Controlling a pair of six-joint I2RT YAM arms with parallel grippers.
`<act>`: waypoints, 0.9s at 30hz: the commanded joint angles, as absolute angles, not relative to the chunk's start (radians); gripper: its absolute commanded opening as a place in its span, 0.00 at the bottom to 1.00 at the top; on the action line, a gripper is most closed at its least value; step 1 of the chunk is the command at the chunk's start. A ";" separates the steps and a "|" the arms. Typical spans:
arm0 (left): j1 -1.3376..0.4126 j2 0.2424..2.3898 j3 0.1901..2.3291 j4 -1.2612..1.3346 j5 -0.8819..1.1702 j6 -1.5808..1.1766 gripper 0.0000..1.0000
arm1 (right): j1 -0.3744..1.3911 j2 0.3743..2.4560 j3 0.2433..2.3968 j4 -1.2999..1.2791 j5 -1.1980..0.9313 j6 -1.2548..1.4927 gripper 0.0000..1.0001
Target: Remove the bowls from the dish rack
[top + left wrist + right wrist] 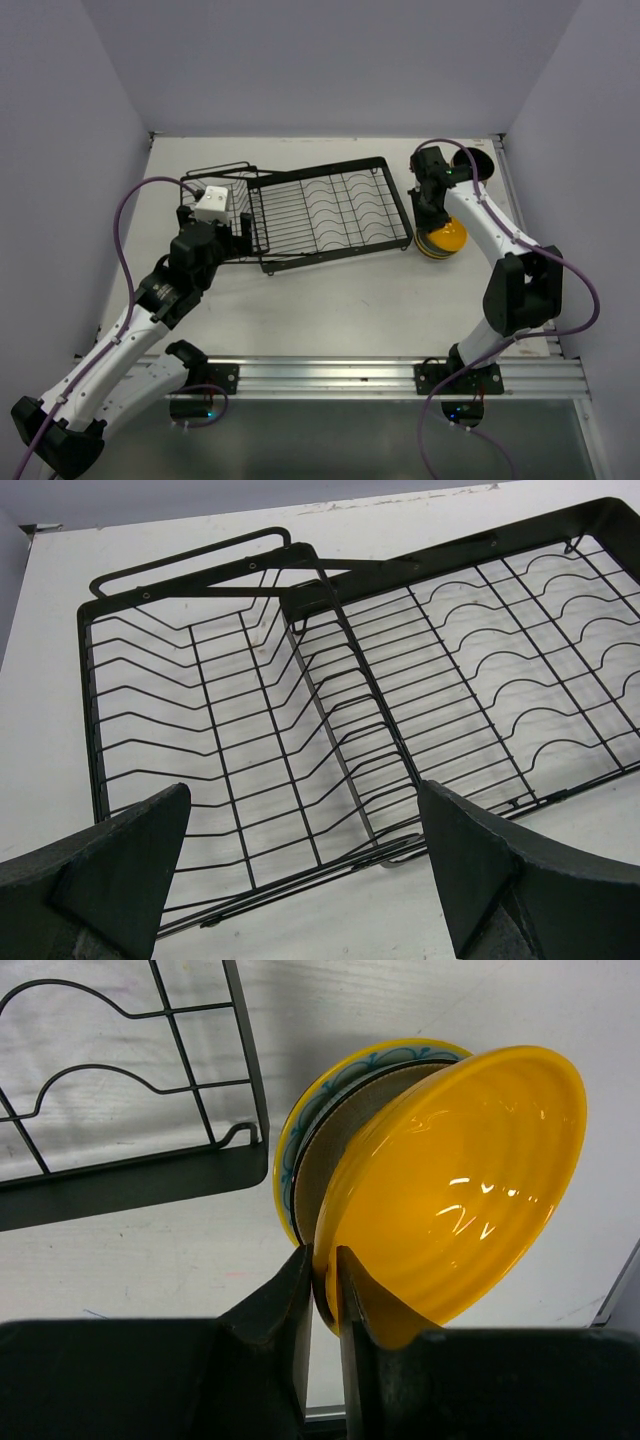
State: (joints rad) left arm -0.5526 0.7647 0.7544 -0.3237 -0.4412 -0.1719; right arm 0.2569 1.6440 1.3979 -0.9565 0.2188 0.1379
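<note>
right gripper [322,1260] is pinching the rim of the orange-yellow bowl [450,1180], fingers closed to a thin slit on its wall. bowl is hanging tilted over the stack of bowls [300,1135], which is sitting on the table [330,300] just beside the right end of the dish rack [320,210]. rack is showing no bowls in any view. left gripper [300,825] is hovering over the basket section, fingers spread wide, holding nothing.

risks, as i judge them:
- released at this tilt, the bowl may land off-centre and slide off or tip the stack.
- the edge-only pinch is giving little hold, so a slip is possible.
</note>
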 commanded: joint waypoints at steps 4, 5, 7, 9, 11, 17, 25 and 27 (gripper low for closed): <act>-0.557 0.758 0.761 -0.310 -0.448 -0.163 1.00 | 0.256 1.643 1.393 -0.930 0.238 0.135 0.32; -0.555 0.756 0.761 -0.308 -0.448 -0.163 1.00 | 0.256 1.641 1.393 -0.928 0.233 0.137 0.36; -0.555 0.756 0.761 -0.308 -0.448 -0.164 1.00 | 0.256 1.637 1.396 -0.930 0.230 0.137 0.43; -0.555 0.753 0.759 -0.308 -0.449 -0.164 1.00 | 0.256 1.629 1.399 -0.931 0.221 0.141 0.46; -0.557 0.752 0.759 -0.310 -0.451 -0.164 1.00 | 0.256 1.620 1.401 -0.937 0.213 0.143 0.48; -0.557 0.750 0.759 -0.308 -0.448 -0.166 1.00 | 0.256 1.562 1.419 -0.942 0.184 0.156 0.56; -0.557 0.759 0.758 -0.308 -0.451 -0.166 1.00 | 0.256 1.473 1.335 -0.839 0.146 0.195 0.61; -0.555 0.759 0.756 -0.308 -0.451 -0.164 1.00 | 0.256 1.460 1.312 -0.824 0.140 0.199 0.50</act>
